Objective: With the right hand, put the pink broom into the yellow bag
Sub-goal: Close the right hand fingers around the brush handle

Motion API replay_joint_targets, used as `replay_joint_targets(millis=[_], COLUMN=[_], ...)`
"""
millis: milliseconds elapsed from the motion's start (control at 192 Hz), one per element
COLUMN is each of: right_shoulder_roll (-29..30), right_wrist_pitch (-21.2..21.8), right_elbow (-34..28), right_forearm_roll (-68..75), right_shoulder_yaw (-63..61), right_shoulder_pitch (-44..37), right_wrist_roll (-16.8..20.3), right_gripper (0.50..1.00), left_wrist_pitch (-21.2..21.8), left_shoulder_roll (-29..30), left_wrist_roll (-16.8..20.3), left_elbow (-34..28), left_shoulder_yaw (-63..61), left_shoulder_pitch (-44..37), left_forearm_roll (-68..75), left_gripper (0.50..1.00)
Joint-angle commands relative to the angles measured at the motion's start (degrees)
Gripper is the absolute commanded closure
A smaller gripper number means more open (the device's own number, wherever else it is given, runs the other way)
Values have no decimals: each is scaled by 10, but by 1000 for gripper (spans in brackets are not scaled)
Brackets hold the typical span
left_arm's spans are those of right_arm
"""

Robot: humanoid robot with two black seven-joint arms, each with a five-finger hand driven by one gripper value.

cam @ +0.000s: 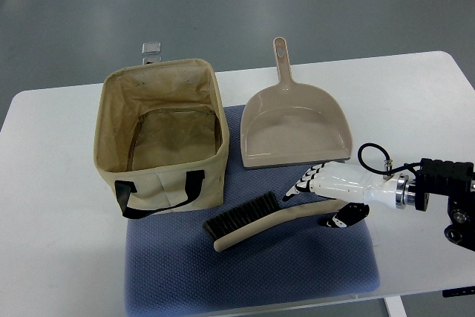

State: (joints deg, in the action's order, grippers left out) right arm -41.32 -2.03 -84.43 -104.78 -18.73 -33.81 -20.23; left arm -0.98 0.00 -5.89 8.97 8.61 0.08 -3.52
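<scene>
Top view shows my right hand (pixel 335 192) with its fingers (pixel 300 183) closing around the handle end of the pink broom (pixel 260 220) (grip looks partial). Its long axis runs left and slightly nearer across the blue mat (pixel 245 265). Farther left stands the open yellow bag (pixel 159 139); I'd lift, then swing leftward.

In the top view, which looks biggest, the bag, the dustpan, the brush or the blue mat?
1. Blue mat, though partly covered.
2. Bag.
3. Dustpan, not far behind the bag.
4. Brush, with the right hand at its handle end.
</scene>
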Motion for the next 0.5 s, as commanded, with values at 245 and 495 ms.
replay_joint_targets(millis=[245, 495], right_shoulder_roll=[0, 0], right_wrist_pitch=[-1, -2], right_elbow=[4, 7], right_forearm_roll=[-23, -33], right_shoulder_yaw=[6, 10], right_shoulder_pitch=[1, 1], right_wrist_roll=[15, 18], right_gripper=[832, 948], left_wrist_pitch=[0, 0], left_shoulder_roll=[0, 0], left_wrist_roll=[0, 0], left_elbow=[0, 0], left_shoulder_yaw=[0, 0], left_shoulder_pitch=[0, 0], left_forearm_roll=[0, 0], left_gripper=[500, 500])
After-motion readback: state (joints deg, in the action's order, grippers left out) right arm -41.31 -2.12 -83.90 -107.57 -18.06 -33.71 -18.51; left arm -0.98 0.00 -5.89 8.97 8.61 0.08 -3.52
